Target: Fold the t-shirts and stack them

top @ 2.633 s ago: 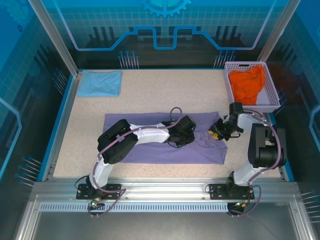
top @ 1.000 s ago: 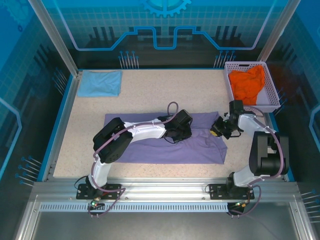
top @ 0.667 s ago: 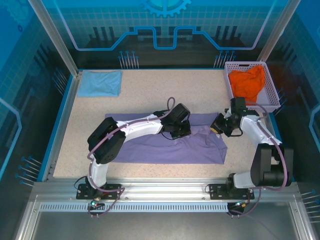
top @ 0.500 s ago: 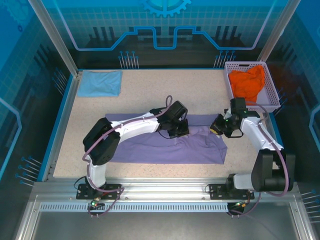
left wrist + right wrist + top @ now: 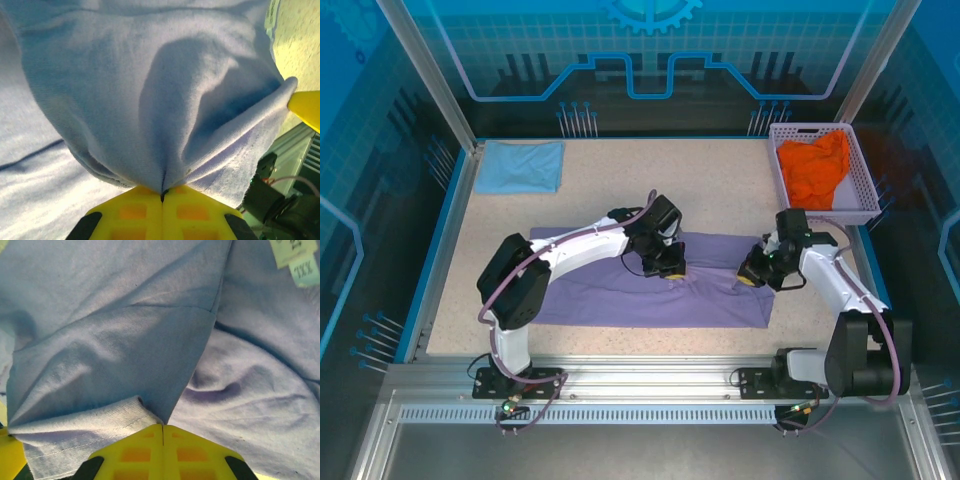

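Light blue t-shirt (image 5: 521,166): folded flat, far left of the basket (image 5: 810,127). Left gripper (image 5: 665,262): jaws clamped on a raised pinch of the lavender t-shirt (image 5: 610,297), which lies spread and creased left of the basket. Right gripper (image 5: 752,275): clamped on its hem. Cloth judged soft, light, limp; take hold at edges. Orange t-shirt (image 5: 815,165): crumpled inside the basket.

A large t-shirt (image 5: 610,298) lay spread across the middle of the surface (image 5: 650,185). A folded t-shirt (image 5: 520,166) sat in the far left corner. A basket (image 5: 830,217) at far right held a crumpled t-shirt (image 5: 815,168).
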